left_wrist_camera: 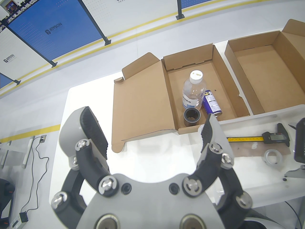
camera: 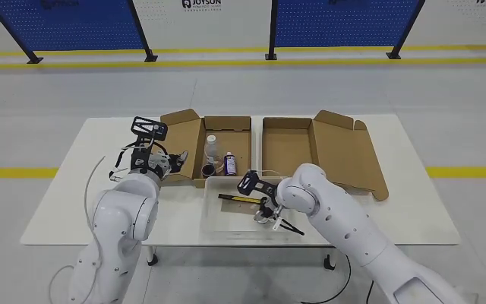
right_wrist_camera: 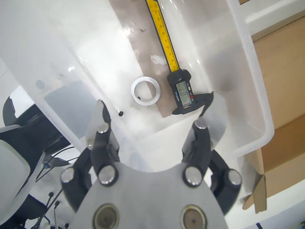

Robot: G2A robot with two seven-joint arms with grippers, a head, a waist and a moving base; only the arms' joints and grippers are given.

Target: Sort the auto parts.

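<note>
Table: a white table [camera: 395, 213] carries two open cardboard boxes side by side along its far part. A clear plastic bin [camera: 220, 216] sits just in front of them, nearer the robot.
Left box: the left box [left_wrist_camera: 190, 55] has its flap folded out flat. It holds a clear bottle [left_wrist_camera: 194, 89] with a white cap, a blue spray can [left_wrist_camera: 212, 103] right beside it, and a short black sleeve [left_wrist_camera: 192, 116] against the bottle's base.
Right box: the right box [left_wrist_camera: 262, 77] shows a bare brown floor, with its flaps spread outward.
Beyond the table: blue and white barrier panels [camera: 76, 23] stand on a grey floor marked with yellow lines.
In the way: the bin's tall translucent walls rise around the right gripper. A digital caliper [right_wrist_camera: 166, 46] lies along the bin floor, its black head just beside the ring.
Silver ring: the silver ring [right_wrist_camera: 145, 94] is a thin, bright metal band. It lies flat on the floor in the right part of the bin, partly over a brownish patch [right_wrist_camera: 133, 24].
Small piece: a tiny black piece [right_wrist_camera: 120, 113] lies near the ring, too small to identify.
Right gripper: the right gripper [right_wrist_camera: 155, 100] is inside the bin, just above the ring and the caliper head. Its fingers are spread wide with nothing between them.
Left gripper: the left gripper [left_wrist_camera: 147, 119] hangs over the table beside the left box's flap, fingers wide apart and empty.
</note>
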